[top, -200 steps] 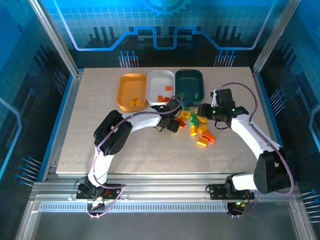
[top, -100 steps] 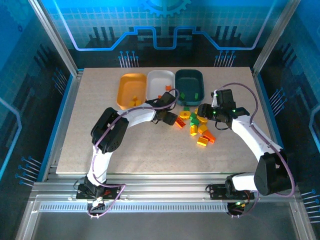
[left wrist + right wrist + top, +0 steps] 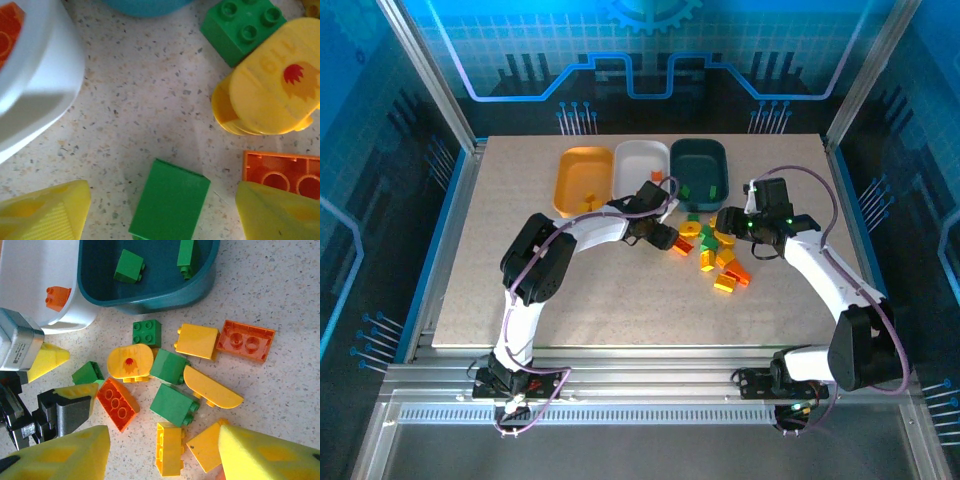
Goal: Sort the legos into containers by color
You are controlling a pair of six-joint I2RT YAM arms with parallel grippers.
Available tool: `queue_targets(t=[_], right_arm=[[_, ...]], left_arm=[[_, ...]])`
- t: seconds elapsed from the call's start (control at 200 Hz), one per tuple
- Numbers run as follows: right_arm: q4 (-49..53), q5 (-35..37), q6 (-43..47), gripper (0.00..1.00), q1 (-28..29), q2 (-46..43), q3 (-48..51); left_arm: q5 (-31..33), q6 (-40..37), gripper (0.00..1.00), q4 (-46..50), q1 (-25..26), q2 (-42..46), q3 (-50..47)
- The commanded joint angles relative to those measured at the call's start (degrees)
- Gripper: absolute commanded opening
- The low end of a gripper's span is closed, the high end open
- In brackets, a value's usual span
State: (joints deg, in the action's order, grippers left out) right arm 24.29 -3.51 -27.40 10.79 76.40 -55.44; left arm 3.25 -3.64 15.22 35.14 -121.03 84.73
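Observation:
Loose legos (image 3: 715, 255) in yellow, green and orange-red lie on the table in front of the teal tray (image 3: 700, 150). My left gripper (image 3: 162, 212) is open, its yellow fingers (image 3: 45, 212) on either side of a small green brick (image 3: 170, 200) without touching it. In the right wrist view the same left gripper (image 3: 82, 372) straddles that green brick (image 3: 87, 374). My right gripper (image 3: 165, 455) hangs open over the pile, above a yellow brick (image 3: 169, 447). The orange-yellow tray (image 3: 570, 165) holds yellow bricks, the white tray (image 3: 630, 155) orange-red ones, and the teal tray (image 3: 150, 297) green ones.
A rounded yellow brick (image 3: 272, 92) with a red mark, a studded green brick (image 3: 242, 27) and an upturned orange brick (image 3: 282, 172) crowd the left gripper's right side. The white tray's wall (image 3: 35, 95) is close on its left. Metal frame rails (image 3: 450, 110) border the table.
My left wrist has shifted a little toward the white tray and the left edge of the pile. The right arm has barely moved.

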Motion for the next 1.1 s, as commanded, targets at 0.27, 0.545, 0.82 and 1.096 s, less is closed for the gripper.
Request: queue_targets(t=[0.27,0.545,0.82,1.096], right_arm=[[-0.9,-0.9,0.4,0.61,-0.9,-1.2,1.3],[-1.5,-1.6,0.2,0.61,-1.0,-0.7,1.4],[-1.5,-1.3,0.1,0.61,-1.0,-1.0,1.7],[-1.4,-0.9,0.2,0.61,-1.1,-2.0,2.0]], left_arm=[[-6.2,1.1,0.67,1.3,-1.8,-1.5,0.7],[-8.4,4.1,0.64,-1.9,-1.1,0.5,-5.6],[-7.9,3.6,0.51,-1.4,-0.4,0.0,-3.6],[-5.7,2.5,0.36,-0.4,0.9,1.8,-4.5]])
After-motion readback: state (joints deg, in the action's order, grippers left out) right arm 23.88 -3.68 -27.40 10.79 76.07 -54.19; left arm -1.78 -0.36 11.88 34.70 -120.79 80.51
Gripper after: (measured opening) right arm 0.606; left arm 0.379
